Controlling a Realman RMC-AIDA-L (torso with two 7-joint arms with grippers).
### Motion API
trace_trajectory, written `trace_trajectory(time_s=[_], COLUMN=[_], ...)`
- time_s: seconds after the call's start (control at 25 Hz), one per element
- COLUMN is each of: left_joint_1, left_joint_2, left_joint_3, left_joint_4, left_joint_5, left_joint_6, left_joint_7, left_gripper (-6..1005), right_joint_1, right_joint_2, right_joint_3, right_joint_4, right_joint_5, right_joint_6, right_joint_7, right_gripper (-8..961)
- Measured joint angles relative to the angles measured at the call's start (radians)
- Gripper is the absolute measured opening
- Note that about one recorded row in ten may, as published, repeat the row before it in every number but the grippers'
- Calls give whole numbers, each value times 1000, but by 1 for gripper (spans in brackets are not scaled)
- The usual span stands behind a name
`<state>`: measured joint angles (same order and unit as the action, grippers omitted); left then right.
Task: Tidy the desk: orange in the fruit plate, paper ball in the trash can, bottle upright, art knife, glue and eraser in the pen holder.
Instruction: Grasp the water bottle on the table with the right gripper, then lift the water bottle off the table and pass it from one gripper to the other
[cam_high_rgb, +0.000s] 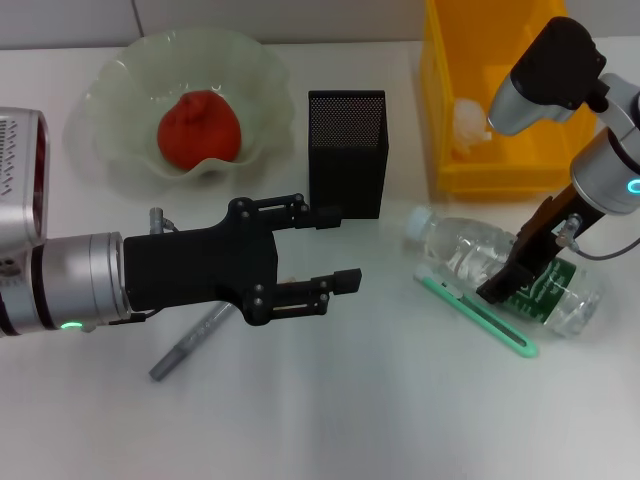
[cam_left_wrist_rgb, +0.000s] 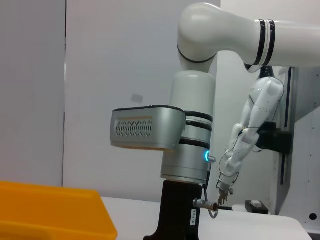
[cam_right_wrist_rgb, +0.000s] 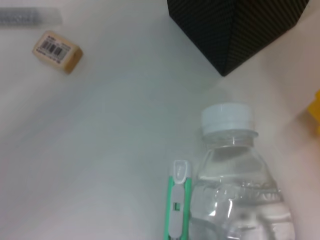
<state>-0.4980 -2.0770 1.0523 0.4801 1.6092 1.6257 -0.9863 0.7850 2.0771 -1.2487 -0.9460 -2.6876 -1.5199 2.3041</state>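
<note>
The orange (cam_high_rgb: 199, 128) is seen in the fruit plate (cam_high_rgb: 120, 165), and a paper ball (cam_high_rgb: 470, 125) in the yellow trash can (cam_high_rgb: 445, 150). The bottle (cam_high_rgb: 505, 268) lies on its side on the tabletop (cam_high_rgb: 330, 420), against the art knife (cam_high_rgb: 478, 315). The right gripper (cam_high_rgb: 512, 275) is lowered onto the bottle's body; whether its jaws are pinching cannot be told. Righting the bottle is judged the step in hand: a firm grasp, then tilting upright. The left gripper (cam_high_rgb: 325, 250) hovers above the glue (cam_high_rgb: 190, 345), jaws spread.
</note>
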Motion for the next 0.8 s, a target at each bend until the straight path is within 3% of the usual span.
trace_trajectory(time_s=[0.8], left_joint_1=[2], left_joint_2=[0], left_joint_3=[-4], left_joint_4=[0], left_joint_5=[0], left_joint_6=[-2], left_joint_7=[2], left_gripper=[584], right_joint_1=[-9], right_joint_2=[1], right_joint_3=[0], right_joint_4=[-13], right_joint_5=[-1], right_joint_6=[2], right_joint_7=[-28], right_gripper=[678])
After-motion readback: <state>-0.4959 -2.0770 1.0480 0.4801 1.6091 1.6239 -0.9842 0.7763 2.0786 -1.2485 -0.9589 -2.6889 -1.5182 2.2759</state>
